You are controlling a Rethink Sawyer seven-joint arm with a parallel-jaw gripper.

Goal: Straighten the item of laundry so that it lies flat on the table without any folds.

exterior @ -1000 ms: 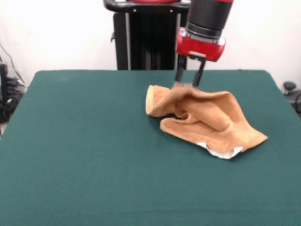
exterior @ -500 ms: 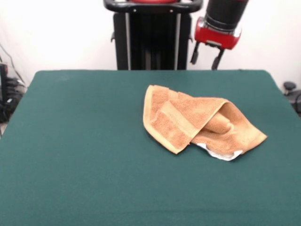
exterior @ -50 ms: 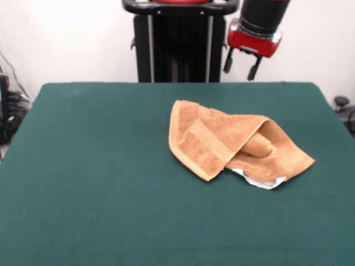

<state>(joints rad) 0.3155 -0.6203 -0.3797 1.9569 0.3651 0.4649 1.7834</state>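
Observation:
The item of laundry [exterior @ -50 ms: 233,145], an orange-tan terry towel, lies crumpled right of the middle of the green table [exterior @ -50 ms: 100,183]. Its left part is folded over the rest, with a woven border band running across the flap. A bit of white shows under its lower right edge. My gripper [exterior @ -50 ms: 239,66] hangs in the air above the table's far edge, well clear of the towel. The two dark fingers are spread apart and hold nothing.
The black pedestal [exterior @ -50 ms: 175,41] rises behind the table's far edge. Dark equipment and cables [exterior @ -50 ms: 8,111] sit off the left side, and a small dark object [exterior @ -50 ms: 344,108] sits off the right side.
Earlier the gripper held the towel's upper edge. It has let go and moved back and to the right. The released flap fell over the towel's left part.

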